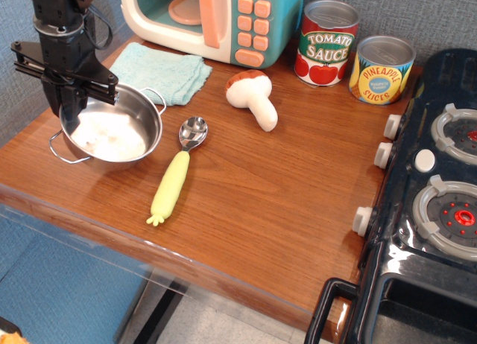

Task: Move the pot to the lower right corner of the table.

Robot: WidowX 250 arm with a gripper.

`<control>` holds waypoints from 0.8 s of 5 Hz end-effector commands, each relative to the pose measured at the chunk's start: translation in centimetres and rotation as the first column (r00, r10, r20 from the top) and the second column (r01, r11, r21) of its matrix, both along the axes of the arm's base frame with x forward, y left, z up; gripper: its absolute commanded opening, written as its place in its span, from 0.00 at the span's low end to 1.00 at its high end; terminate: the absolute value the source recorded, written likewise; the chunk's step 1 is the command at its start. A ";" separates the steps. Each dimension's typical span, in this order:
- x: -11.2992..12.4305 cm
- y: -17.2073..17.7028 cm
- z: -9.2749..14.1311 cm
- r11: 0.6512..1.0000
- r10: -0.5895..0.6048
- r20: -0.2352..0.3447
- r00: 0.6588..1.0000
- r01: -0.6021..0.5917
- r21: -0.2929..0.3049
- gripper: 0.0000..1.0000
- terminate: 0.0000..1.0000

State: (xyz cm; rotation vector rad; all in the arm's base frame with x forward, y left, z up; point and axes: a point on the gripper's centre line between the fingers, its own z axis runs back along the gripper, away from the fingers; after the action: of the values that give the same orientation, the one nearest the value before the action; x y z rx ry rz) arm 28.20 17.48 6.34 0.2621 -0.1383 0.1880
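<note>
The shiny steel pot (119, 132) with wire loop handles is at the left edge of the brown wood table (283, 202), low over it or resting on it; I cannot tell which. My black gripper (68, 113) comes down from above and is shut on the pot's back left rim. The pot looks empty inside. The table's lower right corner lies by the black stove.
A spoon (175, 176) with a yellow-green handle lies just right of the pot. A teal cloth (165, 72), a toy mushroom (253, 97), a toy microwave (216, 20) and two cans (326, 42) (381, 68) stand behind. A black toy stove (432, 202) fills the right side.
</note>
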 end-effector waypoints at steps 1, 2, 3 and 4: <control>0.1 3.4 0.7 0.997 0.065 0.015 0.998 -0.065 0.029 0.00 0.00; -0.2 4.6 0.1 0.995 0.094 -0.006 0.996 -0.094 0.023 0.00 0.00; -0.4 5.0 -0.3 0.995 0.104 -0.021 0.994 -0.104 0.008 1.00 0.00; -0.4 4.6 0.1 0.997 0.081 -0.007 0.997 -0.081 0.003 1.00 0.00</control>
State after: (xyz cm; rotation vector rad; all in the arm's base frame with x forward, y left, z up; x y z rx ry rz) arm 28.25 21.76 4.06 0.2418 -0.0699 0.2586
